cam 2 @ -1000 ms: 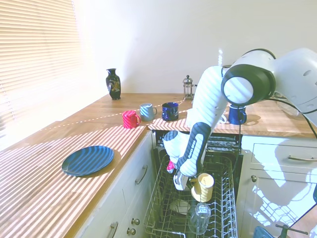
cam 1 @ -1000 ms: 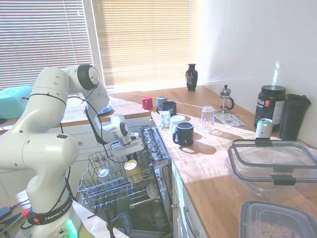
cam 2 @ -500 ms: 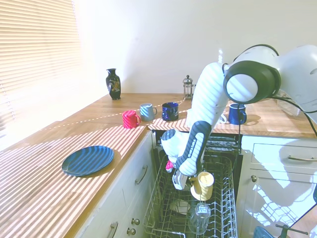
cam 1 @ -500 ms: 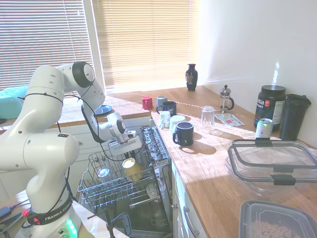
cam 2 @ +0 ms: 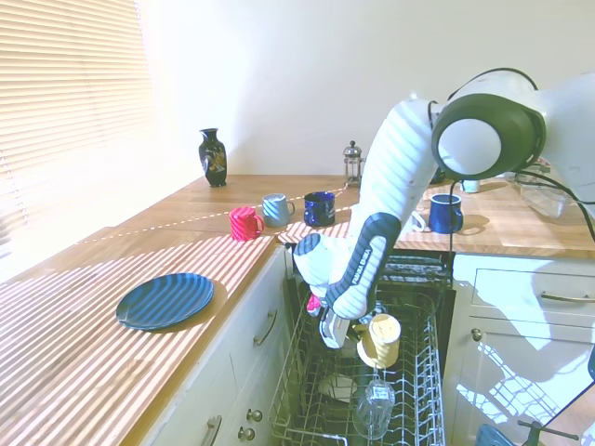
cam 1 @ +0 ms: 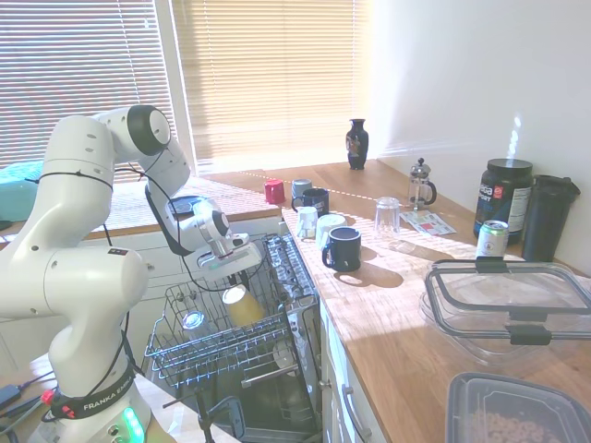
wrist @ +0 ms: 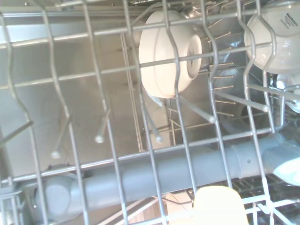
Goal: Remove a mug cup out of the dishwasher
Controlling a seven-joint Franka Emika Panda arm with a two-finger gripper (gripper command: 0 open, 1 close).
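Observation:
The mustard-yellow mug cup [cam 1: 242,305] [cam 2: 382,338] hangs tilted just above the wire rack [cam 1: 189,358] [cam 2: 420,401] of the open dishwasher [cam 1: 277,406]. My gripper [cam 1: 232,282] [cam 2: 351,336] is shut on its handle, coming down from above. In the wrist view the mug cup [wrist: 219,206] shows as a yellow blur at the bottom edge, with the grey rack wires [wrist: 108,117] and white bowls [wrist: 164,54] of the lower basket beneath.
A drinking glass [cam 1: 192,320] [cam 2: 371,410] stands in the rack beside the mug. On the counter are a navy mug [cam 1: 343,248], white mugs [cam 1: 307,221], a red mug [cam 2: 244,223], a vase [cam 2: 212,157] and a blue plate [cam 2: 165,299].
My gripper has risen and shifted slightly away from the counter with the yellow mug, which now sits higher over the rack and more tilted.

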